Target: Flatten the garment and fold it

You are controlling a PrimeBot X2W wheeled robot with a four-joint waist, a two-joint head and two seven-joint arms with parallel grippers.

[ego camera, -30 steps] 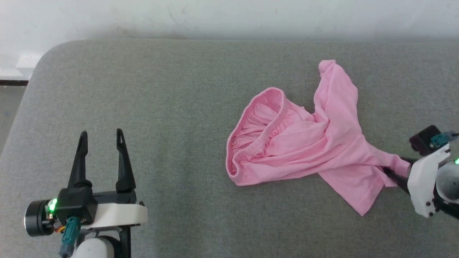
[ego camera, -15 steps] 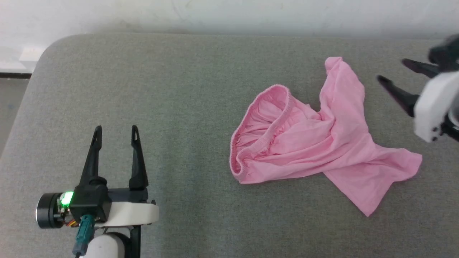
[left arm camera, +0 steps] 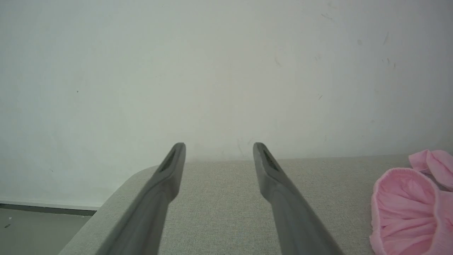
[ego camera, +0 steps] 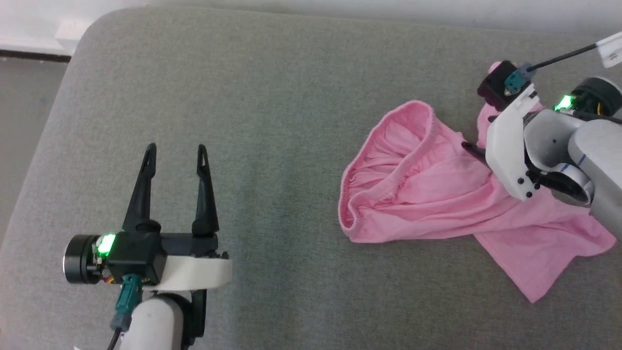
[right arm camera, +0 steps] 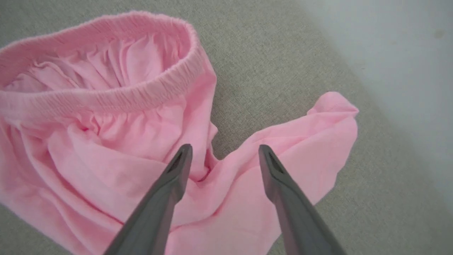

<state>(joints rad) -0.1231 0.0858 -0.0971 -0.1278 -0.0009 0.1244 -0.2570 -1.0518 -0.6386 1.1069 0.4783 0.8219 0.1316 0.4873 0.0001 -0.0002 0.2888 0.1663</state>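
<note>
Right gripper (right arm camera: 224,150) hanging splayed, empty, over one pink garment (ego camera: 413,194).
I'm seeing its two fingers pointing at the crumpled middle, the one gathered band (right arm camera: 106,99) gaping leftward, all lying on the grey cushion's (ego camera: 267,121) right. My left gripper (ego camera: 176,147) is sitting splayed and empty, near left, well apart.

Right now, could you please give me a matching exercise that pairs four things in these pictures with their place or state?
Things:
1. left claw
2. right claw
3. garment
4. grey padded surface

Places or states:
A. lies beneath everything else
B. open, over bare padding, apart from the cloth
C. open, fingers pointing at rumpled pink cloth
D. pink, crumpled, not yet flattened

Pairs: 1-B, 2-C, 3-D, 4-A
</note>
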